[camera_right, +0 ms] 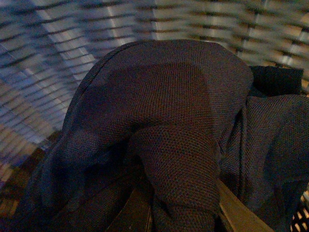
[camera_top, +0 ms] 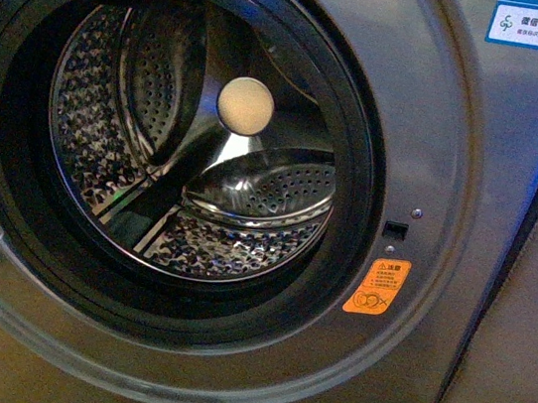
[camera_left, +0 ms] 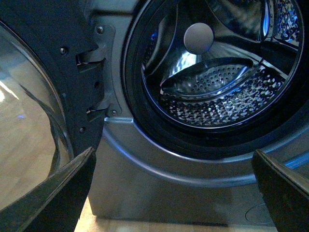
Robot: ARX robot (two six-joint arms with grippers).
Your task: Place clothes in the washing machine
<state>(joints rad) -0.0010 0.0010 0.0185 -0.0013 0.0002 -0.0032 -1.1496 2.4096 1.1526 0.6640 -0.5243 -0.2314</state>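
The clothes (camera_right: pixel 164 121) bunch in the right hand's (camera_right: pixel 181 210) grip against a woven basket (camera_right: pixel 48 58); the left hand (camera_left: pixel 174 193) gapes wide, facing the washing machine (camera_left: pixel 145 179).

washing machine (camera_top: pixel 407 361) porthole (camera_top: pixel 356 189): unblocked | drum (camera_top: pixel 242 248): open room (ribs (camera_top: pixel 261 188) jut inward) | door (camera_left: pixel 53 34): swung aside, hinge side

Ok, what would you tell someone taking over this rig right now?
Left gripper: jaws open, empty, facing the washing machine, whose door stands open and drum is empty.
Right gripper: pressed into the clothes, blurred wickerwork behind; jaws hidden, grasp unclear.
Done: door open. Left: get the clothes into the drum.
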